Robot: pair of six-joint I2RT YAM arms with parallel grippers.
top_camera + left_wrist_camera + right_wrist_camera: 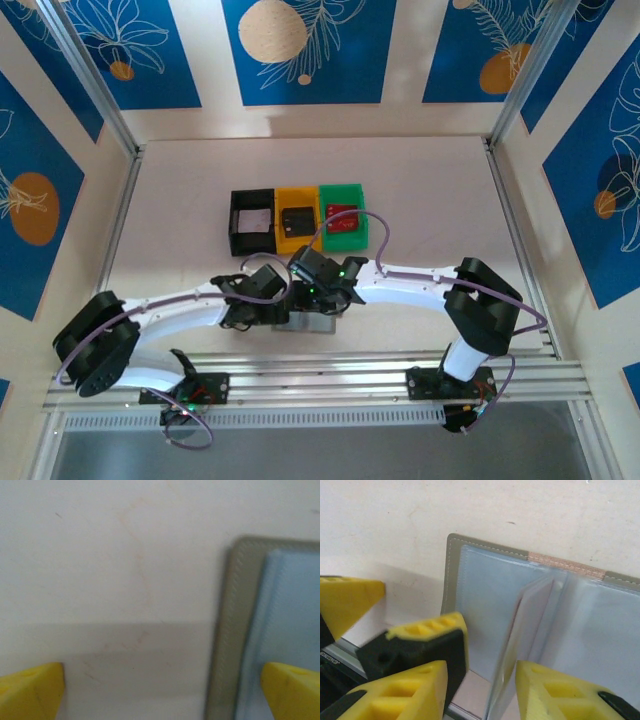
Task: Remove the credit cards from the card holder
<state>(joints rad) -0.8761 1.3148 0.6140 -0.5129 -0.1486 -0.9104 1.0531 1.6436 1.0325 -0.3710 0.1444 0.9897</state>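
The card holder (485,580) lies open on the table, grey-rimmed with pale blue sleeves; it peeks out as a grey patch (312,324) under both wrists. One clear leaf (530,615) stands upright from its middle, with a pinkish tint. I cannot tell whether it holds a card. My right gripper (482,680) is open, and the leaf rises between its fingers, close to the right one. My left gripper (162,690) is wide open at the holder's left edge (232,630), one fingertip (292,690) over the blue panel, the other (30,690) over bare table. Cards lie in the bins.
At the back stand a black bin (238,225) with a pale card, a yellow bin (297,238) with a dark card and a green bin (343,234) with a red card. The table's front rail (330,380) runs just in front of the holder.
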